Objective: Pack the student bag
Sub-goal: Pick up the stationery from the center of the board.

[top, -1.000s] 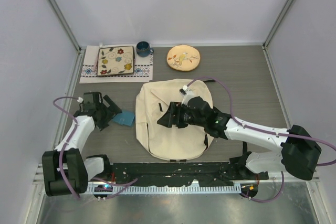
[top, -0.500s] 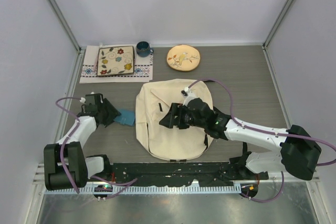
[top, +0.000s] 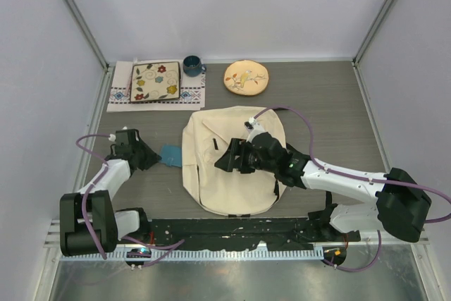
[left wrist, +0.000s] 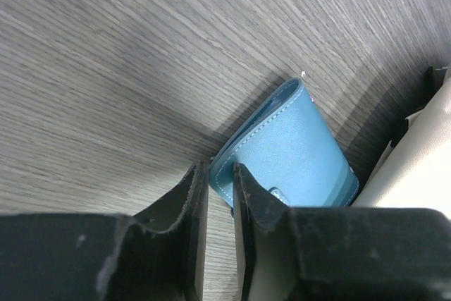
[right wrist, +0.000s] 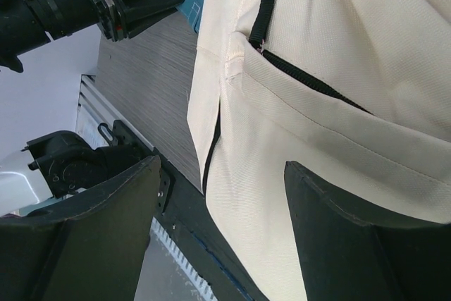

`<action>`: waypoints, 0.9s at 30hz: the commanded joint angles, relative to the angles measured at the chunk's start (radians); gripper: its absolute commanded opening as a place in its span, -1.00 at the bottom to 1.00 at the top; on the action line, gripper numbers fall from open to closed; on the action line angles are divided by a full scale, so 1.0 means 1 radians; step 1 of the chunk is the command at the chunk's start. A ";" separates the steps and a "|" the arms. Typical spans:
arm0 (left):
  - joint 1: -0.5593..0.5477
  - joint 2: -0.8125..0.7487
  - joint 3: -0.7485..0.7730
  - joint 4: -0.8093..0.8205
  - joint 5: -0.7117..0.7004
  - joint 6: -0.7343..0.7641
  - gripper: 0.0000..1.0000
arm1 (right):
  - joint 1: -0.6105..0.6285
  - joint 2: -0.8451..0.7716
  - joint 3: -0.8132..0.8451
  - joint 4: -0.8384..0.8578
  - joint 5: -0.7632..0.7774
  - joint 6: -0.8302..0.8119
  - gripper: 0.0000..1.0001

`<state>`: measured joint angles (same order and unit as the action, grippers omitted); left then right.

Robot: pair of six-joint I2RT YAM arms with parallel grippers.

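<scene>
The student bag [top: 227,177], cream with black zippers, lies flat mid-table. A blue wallet [top: 170,154] rests on the table just off its left edge. My left gripper [top: 152,157] is low on the table, jaws nearly together. In the left wrist view the wallet [left wrist: 289,149] has its near corner pinched between the tips of that gripper [left wrist: 218,174]. My right gripper [top: 227,161] hovers over the bag's middle. In the right wrist view it [right wrist: 222,223] stands open with the bag's fabric [right wrist: 338,68] below and my left gripper off to the side.
At the back left a square floral plate [top: 156,81] sits on a patterned placemat [top: 120,93], with a blue cup [top: 192,66] beside it. A round yellowish plate [top: 246,77] lies at back centre. A black rail [top: 232,227] runs along the near edge.
My left gripper dropped lower and narrowed from wide open to a thin gap on the wallet's corner. The wallet shifted slightly toward the bag. The right arm barely moved.
</scene>
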<state>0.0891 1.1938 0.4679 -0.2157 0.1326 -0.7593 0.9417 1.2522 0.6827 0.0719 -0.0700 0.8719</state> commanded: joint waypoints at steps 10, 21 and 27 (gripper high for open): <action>-0.002 -0.056 0.002 0.016 0.010 0.003 -1.00 | 0.008 -0.010 -0.002 -0.003 0.027 0.013 0.53; -0.003 -0.178 0.032 -0.092 -0.027 0.006 -1.00 | 0.006 -0.013 0.000 -0.004 0.029 0.013 0.53; -0.002 -0.296 0.080 -0.209 -0.076 0.006 -1.00 | 0.006 -0.011 -0.003 0.009 0.026 0.019 0.52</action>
<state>0.0891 0.9680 0.4824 -0.3473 0.1005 -0.7586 0.9417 1.2522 0.6785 0.0509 -0.0612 0.8761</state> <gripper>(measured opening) 0.009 0.761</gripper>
